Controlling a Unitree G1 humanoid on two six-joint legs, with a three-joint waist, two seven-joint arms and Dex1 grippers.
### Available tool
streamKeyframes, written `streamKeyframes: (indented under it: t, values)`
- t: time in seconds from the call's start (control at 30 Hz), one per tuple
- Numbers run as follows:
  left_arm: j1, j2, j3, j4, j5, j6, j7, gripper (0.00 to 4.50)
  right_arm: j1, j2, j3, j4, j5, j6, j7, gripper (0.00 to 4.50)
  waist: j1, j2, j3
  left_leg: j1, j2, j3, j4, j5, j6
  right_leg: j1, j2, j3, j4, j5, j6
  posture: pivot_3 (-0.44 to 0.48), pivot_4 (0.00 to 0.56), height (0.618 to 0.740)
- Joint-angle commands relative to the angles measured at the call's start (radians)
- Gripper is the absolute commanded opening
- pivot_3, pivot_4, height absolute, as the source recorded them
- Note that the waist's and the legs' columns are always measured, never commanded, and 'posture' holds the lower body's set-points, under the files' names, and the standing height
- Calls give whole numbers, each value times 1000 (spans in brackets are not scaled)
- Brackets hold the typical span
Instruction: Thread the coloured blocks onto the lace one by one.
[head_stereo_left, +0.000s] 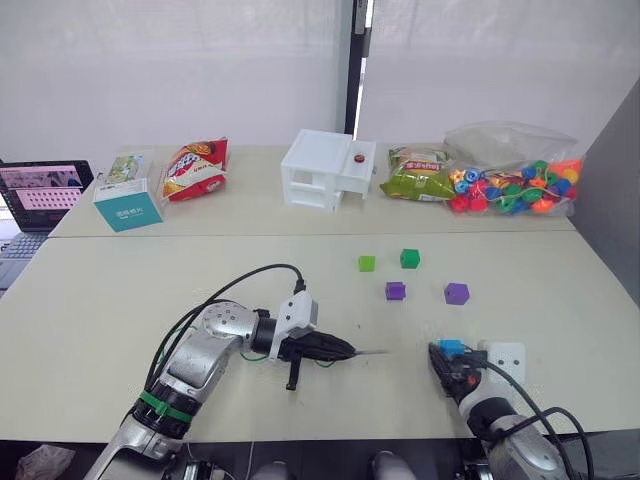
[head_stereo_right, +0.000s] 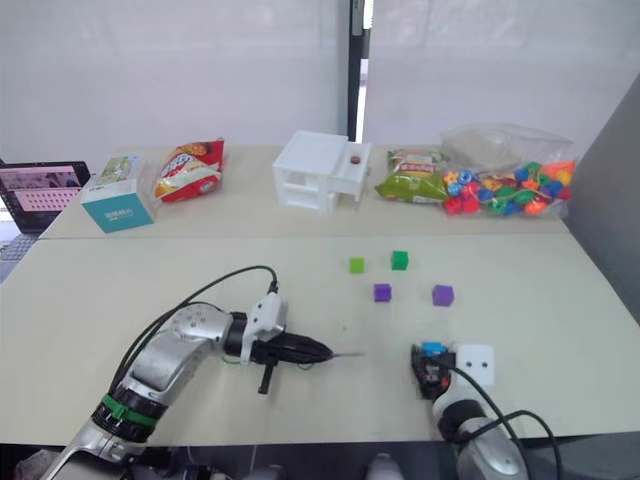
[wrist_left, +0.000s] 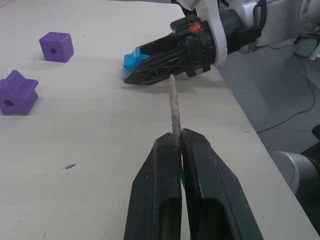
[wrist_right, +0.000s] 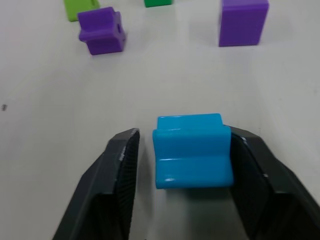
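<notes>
My left gripper (head_stereo_left: 338, 348) is shut on the lace's stiff pale grey tip (wrist_left: 174, 107), which points toward the right gripper; a short bit of green lace (head_stereo_left: 322, 362) shows under the fingers. The bright blue block (wrist_right: 192, 150) rests on the table between the fingers of my right gripper (head_stereo_left: 445, 360). One finger touches it and a narrow gap shows at the other, so the gripper is open. Farther back lie the light green block (head_stereo_left: 367, 263), the dark green block (head_stereo_left: 409, 258) and two purple blocks (head_stereo_left: 395, 290) (head_stereo_left: 457, 293).
The white square piece at the right gripper is the camera mount on its wrist. Along the back stand a white shelf box (head_stereo_left: 325, 168), snack bags (head_stereo_left: 195, 168), a clear bag of beads (head_stereo_left: 510, 185), a teal carton (head_stereo_left: 128, 205) and a laptop (head_stereo_left: 40, 195).
</notes>
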Motion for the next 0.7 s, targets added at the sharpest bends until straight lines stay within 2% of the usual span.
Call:
streamKeyframes:
  t: [0.03,0.07,0.13,0.2,0.27,0.37,0.5,0.6,0.7]
  values:
    - [12,2,-3,-40,5,-15,8,0,1,-181,-128,-86,155,61,200,4238,-1,0,0,0,0,1,0,0,0,0,0,1,0,0,0,0,150,740]
    - [14,-1,-5,-39,6,-15,11,0,0,-248,-182,-79,188,76,250,4482,0,0,0,0,0,1,0,0,0,1,0,2,-1,0,0,0,150,740]
    - [16,-6,-9,-36,10,-18,12,0,-8,-339,-260,-54,243,102,305,4482,1,0,0,0,0,2,1,0,1,1,0,2,-1,0,0,0,150,740]
    - [17,-14,-13,-27,16,-30,13,0,-43,-473,-336,-7,303,123,428,4482,1,-1,0,1,0,2,1,0,2,3,1,2,-1,0,0,0,150,740]
    - [25,-15,-12,-24,27,-39,26,0,-103,-607,-338,49,288,102,541,4482,-4,-1,1,1,1,3,1,0,2,3,1,2,-1,0,0,0,150,740]
    - [42,-10,-15,-33,45,-48,49,0,-139,-738,-240,116,151,-5,638,4482,-1,-2,1,3,3,7,2,1,4,5,4,5,-2,0,0,0,150,740]
    - [61,-7,-13,-55,49,-38,77,0,-192,-841,-119,196,25,-162,761,4482,1,-3,1,4,5,7,2,1,4,6,5,5,-2,0,0,0,150,740]
    - [81,10,-22,-64,71,-41,89,0,-303,-918,28,279,-109,-307,858,4482,0,-2,1,3,4,8,4,1,4,6,5,6,-2,0,1,0,150,740]
    - [89,12,-26,-82,69,-32,100,0,-444,-940,166,361,-210,-408,937,4482,-2,-3,2,3,5,8,4,1,4,5,5,6,-2,1,0,0,150,740]
